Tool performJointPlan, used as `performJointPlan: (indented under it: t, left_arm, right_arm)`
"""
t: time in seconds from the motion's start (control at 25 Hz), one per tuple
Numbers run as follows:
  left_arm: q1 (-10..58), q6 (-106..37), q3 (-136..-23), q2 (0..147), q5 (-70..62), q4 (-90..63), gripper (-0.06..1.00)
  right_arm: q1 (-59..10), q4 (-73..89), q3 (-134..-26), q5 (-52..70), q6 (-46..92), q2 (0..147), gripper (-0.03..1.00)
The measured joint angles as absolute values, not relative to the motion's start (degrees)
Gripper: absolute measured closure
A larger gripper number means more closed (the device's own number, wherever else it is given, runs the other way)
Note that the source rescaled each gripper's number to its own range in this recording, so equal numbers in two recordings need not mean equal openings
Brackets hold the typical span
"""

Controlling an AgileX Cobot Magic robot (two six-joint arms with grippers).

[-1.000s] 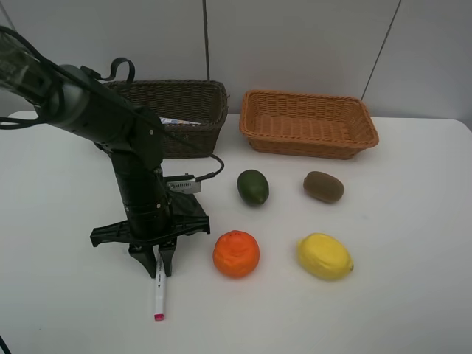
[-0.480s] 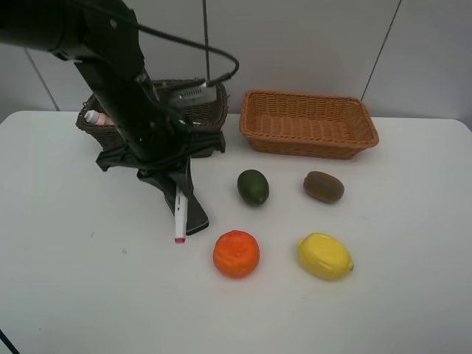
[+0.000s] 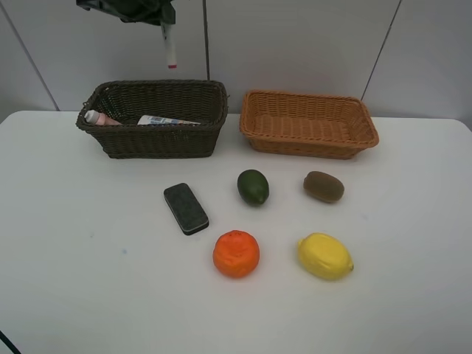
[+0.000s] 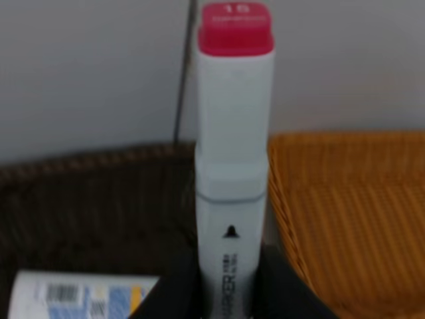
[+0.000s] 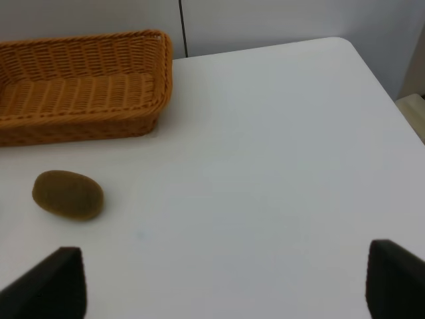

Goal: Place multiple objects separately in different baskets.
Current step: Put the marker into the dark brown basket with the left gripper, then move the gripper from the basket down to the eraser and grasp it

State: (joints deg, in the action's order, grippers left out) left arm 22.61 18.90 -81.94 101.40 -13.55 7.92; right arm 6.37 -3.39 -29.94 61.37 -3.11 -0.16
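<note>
My left gripper is shut on the white pink-tipped marker, which hangs high above the dark brown basket. In the left wrist view the marker stands between the gripper's dark fingers. The pink bottle and the white bottle lie in the dark basket. The grey eraser, green fruit, kiwi, orange and lemon lie on the table. The orange-tan basket holds nothing. My right gripper is open and empty, high above the table.
The white table ends at a grey wall behind the baskets. The right wrist view shows the table's right edge and the tan basket. The right arm is out of the exterior view.
My left gripper has lifted the marker from the table in front, up and back to high above the dark basket. The eraser is now uncovered.
</note>
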Motion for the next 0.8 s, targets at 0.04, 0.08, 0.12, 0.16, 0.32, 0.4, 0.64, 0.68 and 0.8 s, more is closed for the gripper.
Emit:
performJointPlan:
  t: [0.04,0.08,0.12,0.16,0.32,0.4,0.64,0.68,0.8]
  left_arm:
    - [21.56,18.89,-82.00,102.49,-11.98,8.34,0.93]
    - [20.72,18.85,-82.00,104.06,-11.20,8.61,0.93]
    - [19.77,18.85,-82.00,105.84,-10.92,8.75,0.93]
    - [18.93,18.85,-82.00,107.76,-10.80,8.82,0.93]
    - [16.80,18.85,-82.00,113.76,-11.52,8.82,0.73]
    - [16.71,18.91,-82.00,114.73,-11.90,8.38,0.38]
    - [16.71,19.08,-84.91,114.41,-16.62,6.21,0.04]
    - [16.71,19.25,-86.02,114.18,-20.27,5.38,0.04]
    - [16.71,20.57,-90.06,113.03,-34.25,0.00,0.04]
  right_arm:
    - [6.37,-3.39,-29.94,61.37,-3.11,-0.16,-0.02]
    - [6.37,-3.39,-29.94,61.37,-3.11,-0.16,-0.02]
    - [6.37,-3.39,-29.94,61.37,-3.11,-0.16,-0.02]
    - [6.37,-3.39,-29.94,61.37,-3.11,-0.16,-0.02]
    - [6.37,-3.39,-29.94,61.37,-3.11,-0.16,-0.02]
    - [6.37,-3.39,-29.94,61.37,-3.11,-0.16,-0.02]
    - [6.37,-3.39,-29.94,61.37,-3.11,-0.16,-0.02]
    - [6.37,-3.39,-29.94,61.37,-3.11,-0.16,-0.02]
    - [6.37,-3.39,-29.94,61.37,-3.11,-0.16,-0.02]
